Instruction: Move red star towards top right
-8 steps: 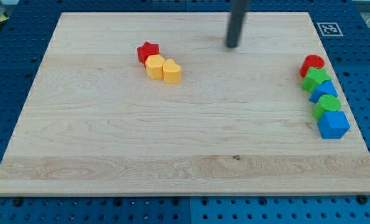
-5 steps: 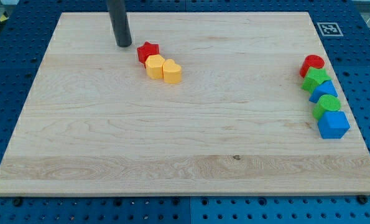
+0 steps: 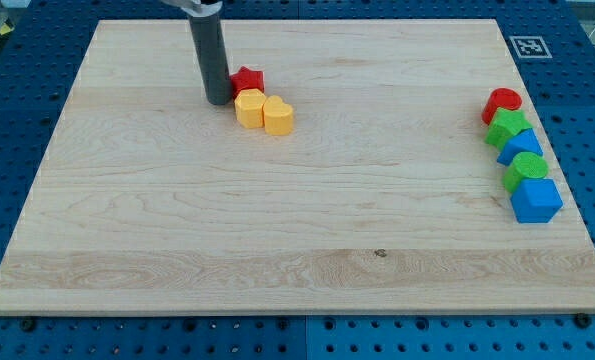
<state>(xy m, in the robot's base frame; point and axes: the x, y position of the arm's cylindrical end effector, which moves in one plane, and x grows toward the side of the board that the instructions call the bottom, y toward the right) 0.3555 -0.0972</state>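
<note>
The surface (image 3: 297,220) is a pale wooden board that lies on a blue perforated bench, with a small black-and-white marker (image 3: 529,46) in its far right corner. The red star (image 3: 247,79) sits in the far left part of the board. It touches a yellow block (image 3: 249,107) just near of it, whose shape looks hexagonal, and this one touches a yellow heart-like block (image 3: 278,116) to its right. Well apart, at the right edge, a column of five blocks stands: a red cylinder (image 3: 502,103) farthest, then a green star-like block (image 3: 509,127), a blue block (image 3: 525,146) half hidden, a green round block (image 3: 527,169) and a blue cube-like block (image 3: 535,200) nearest.

The tool is only a plain dark rod, so it has nothing to spread or press together and it pinches nothing. My tip (image 3: 218,101) stands on the board just left of the red star and of the first yellow block, touching them or almost; I cannot tell which.

I judge that the push is at its start: the tip is placed on the left side of the star, and the star is not yet away from the yellow blocks. The next move calls for a push to the right and a little to the far side. Because the tip is slightly nearer than the star's middle, it may also catch the yellow block, so a small correction toward the far side seems wise.
</note>
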